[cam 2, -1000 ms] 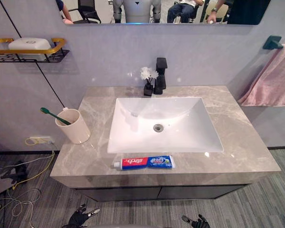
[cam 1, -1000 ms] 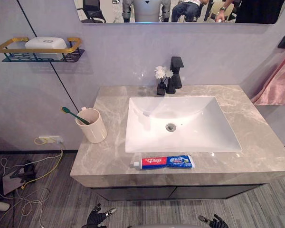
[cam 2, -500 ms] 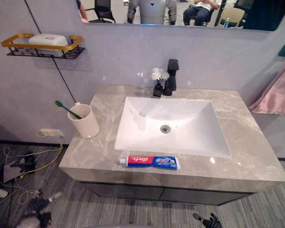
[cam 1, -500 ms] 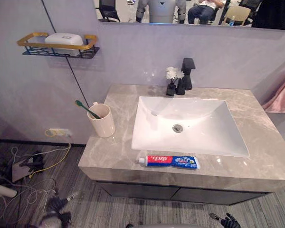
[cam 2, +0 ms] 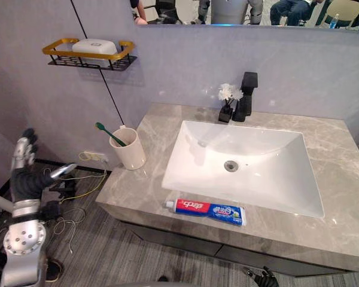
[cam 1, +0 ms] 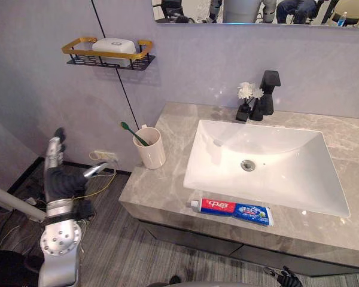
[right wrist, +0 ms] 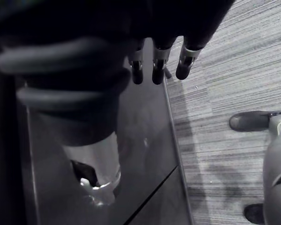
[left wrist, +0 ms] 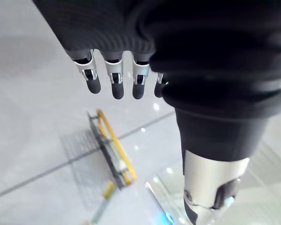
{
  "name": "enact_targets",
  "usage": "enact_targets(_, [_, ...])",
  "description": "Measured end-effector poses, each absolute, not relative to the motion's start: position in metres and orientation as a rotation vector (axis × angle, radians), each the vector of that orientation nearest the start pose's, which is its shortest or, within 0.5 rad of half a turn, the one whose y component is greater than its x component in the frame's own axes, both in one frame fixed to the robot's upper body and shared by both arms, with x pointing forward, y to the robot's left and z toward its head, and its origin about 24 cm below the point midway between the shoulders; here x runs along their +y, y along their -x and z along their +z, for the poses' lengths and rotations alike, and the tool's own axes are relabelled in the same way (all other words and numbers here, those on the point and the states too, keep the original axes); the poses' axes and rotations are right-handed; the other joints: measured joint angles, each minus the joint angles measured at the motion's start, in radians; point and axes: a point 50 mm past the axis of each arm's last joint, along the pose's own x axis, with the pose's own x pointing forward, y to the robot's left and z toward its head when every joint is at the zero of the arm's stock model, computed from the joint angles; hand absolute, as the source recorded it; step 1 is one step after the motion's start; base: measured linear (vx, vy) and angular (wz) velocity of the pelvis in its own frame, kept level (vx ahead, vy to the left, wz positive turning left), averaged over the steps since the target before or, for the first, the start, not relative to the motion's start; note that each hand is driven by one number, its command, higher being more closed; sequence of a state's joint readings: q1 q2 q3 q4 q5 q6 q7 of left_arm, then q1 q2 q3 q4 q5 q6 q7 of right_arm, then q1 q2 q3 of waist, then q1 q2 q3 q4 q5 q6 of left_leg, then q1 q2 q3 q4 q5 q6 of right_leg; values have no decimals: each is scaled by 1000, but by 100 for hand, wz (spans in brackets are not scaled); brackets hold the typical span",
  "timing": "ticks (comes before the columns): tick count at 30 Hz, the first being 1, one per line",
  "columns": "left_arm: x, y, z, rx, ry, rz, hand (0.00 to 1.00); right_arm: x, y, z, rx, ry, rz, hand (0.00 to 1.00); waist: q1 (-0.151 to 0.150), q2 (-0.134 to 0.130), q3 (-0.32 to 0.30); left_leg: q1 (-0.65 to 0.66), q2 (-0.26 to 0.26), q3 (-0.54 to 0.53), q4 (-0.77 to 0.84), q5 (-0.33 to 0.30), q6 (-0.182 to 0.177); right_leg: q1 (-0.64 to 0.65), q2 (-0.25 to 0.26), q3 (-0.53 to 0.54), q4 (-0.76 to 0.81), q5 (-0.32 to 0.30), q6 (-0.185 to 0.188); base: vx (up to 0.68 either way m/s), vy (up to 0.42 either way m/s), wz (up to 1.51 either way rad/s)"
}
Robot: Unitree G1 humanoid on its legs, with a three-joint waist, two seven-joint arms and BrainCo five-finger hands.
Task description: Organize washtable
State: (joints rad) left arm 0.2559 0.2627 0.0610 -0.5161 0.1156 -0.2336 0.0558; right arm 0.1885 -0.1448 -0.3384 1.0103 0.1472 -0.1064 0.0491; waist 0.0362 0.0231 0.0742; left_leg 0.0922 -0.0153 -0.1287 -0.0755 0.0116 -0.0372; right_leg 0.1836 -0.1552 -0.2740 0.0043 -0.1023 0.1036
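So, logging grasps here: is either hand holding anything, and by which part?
Nothing is held. The left hand is raised open beside the counter; the right hand hangs open below its front edge.

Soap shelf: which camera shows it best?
Left eye view: the shelf is whole, soap on it. Right eye view shows nearly the same; left wrist view catches it obliquely; right wrist view faces the floor.
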Motion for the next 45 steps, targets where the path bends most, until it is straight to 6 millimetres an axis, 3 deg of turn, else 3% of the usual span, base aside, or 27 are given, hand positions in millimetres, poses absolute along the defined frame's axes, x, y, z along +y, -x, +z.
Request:
enact_targets(10, [129,-182,123,-505,-455,-315,0,-243,-60,-154,1026,-157,-419,0,-24,0,-4,-11,7,17,6,0,1,-16,-1,11,11,-5,-2,-7,-8,-2])
enact_targets(13, [115,-181,115,-488,-466,-398,0,-240,-59,-155,1033,-148,-399,0,-23,0,-5,-5,11,28,6,0,1,-15,1,19,12,-5,-2,-21,-15,-8])
enact_targets(16, [105,-184,94,-414,-528,-504,0,-236,-65,-154,1020,-145,-375,0,-26,3,-7,5,16,39,5,0,1,-14,5,28,13,-4,-2,-46,-21,-10])
enact_targets(27, [94,-189,55,-267,-634,-610,0,-230,-69,-155,1018,-134,-336,0,-47,-3,-16,20,16,35,-7,6,0,-14,7,19,4,-3,-2,-19,-11,0])
enact_targets(45, [86,-206,37,-220,-715,-595,0,-227,-75,-154,1005,-141,-334,0,-78,-22,-4,18,23,61,-16,10,0,-12,14,36,-37,25,-3,-21,-8,-4])
